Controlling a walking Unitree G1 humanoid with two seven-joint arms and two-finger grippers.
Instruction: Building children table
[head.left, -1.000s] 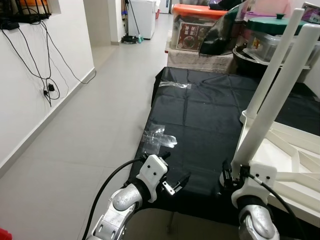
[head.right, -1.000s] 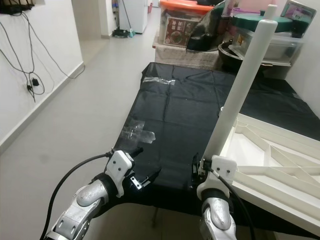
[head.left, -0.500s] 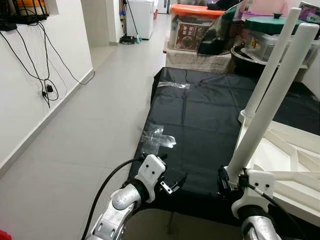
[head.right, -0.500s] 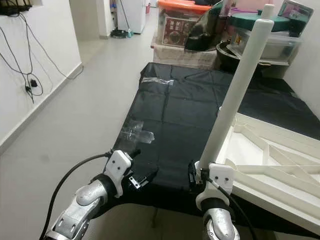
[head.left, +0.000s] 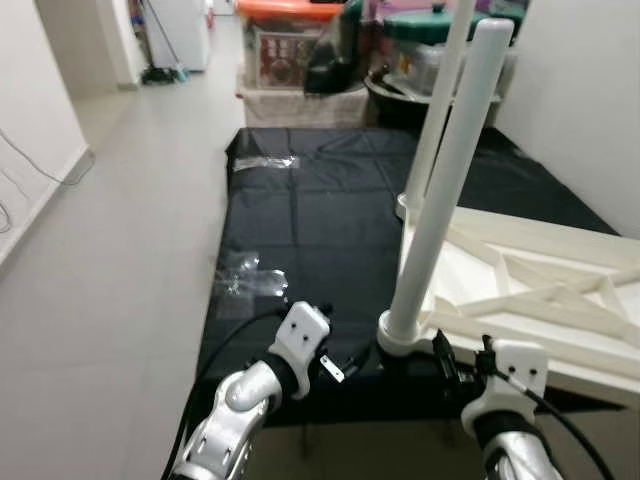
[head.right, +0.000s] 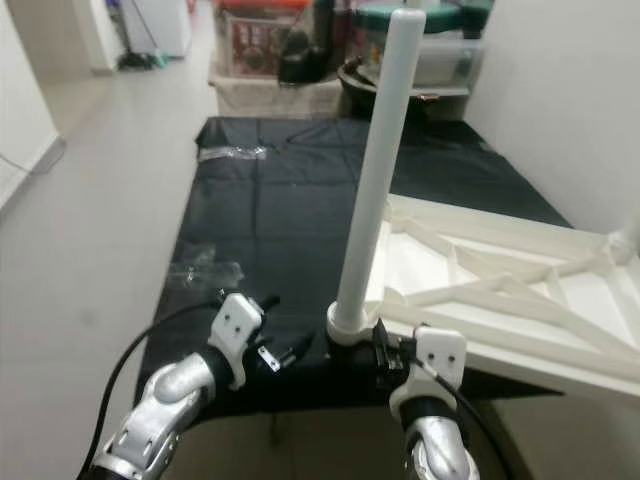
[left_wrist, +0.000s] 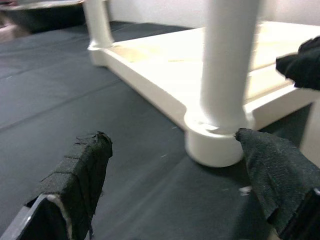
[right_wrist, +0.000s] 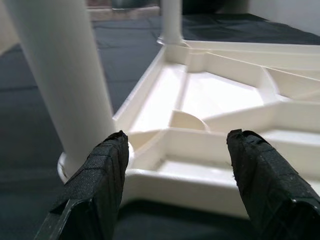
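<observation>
A white plastic table (head.right: 500, 290) lay upside down on a black sheet (head.left: 310, 220) spread over a raised surface, its ribbed underside facing up. One round leg (head.right: 372, 190) stood upright in the socket at the table's near corner, right at the near edge of the sheet; a second leg (head.left: 432, 110) rose from the far corner behind it.

The left claw (head.left: 345, 362) hovered low over the sheet just beside the base of the near leg, its fingers (left_wrist: 80, 172) spread wide with the leg's socket beyond their tips, not touching it. The right claw (right_wrist: 175, 185) sat at the table's near edge close to the same socket, also spread apart, one finger (right_wrist: 95, 185) beside the leg and the other over the rim, gripping nothing.

Bare grey tiled floor (head.left: 100, 260) ran along the sheet's left side, giving open room there; a white wall (head.right: 560, 90) closed in the right. Crumpled clear tape (head.left: 250, 278) stuck to the sheet's left edge. Beyond the far end stood storage boxes (head.left: 285, 50) with coloured lids; any print on them was too blurred to read
</observation>
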